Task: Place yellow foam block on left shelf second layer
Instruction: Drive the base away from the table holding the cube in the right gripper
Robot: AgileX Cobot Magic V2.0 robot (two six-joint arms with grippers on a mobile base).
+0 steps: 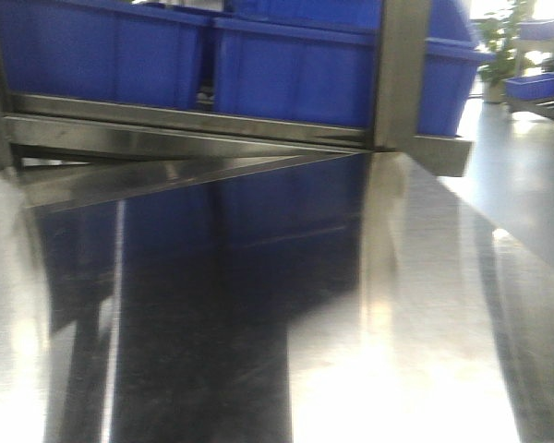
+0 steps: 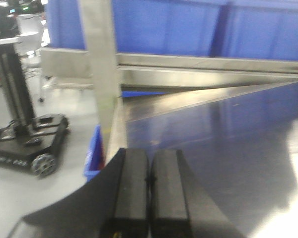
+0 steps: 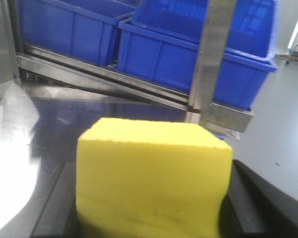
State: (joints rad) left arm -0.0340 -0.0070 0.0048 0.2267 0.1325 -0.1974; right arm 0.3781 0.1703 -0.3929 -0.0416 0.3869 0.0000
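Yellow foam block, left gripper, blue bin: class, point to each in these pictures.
yellow foam block (image 3: 151, 181), right wrist view, its front face.
left gripper (image 2: 149, 163), left wrist view, between the closed fingertips.
blue bin (image 1: 295, 74), front view, its front wall.

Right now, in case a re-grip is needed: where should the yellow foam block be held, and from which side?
By its two opposite side faces, around mid-height, coming from the right wrist camera's side. The yellow foam block is box-shaped with flat, parallel flanks, sitting square between the dark jaws. Squeeze gently, I'd judge: foam gives.
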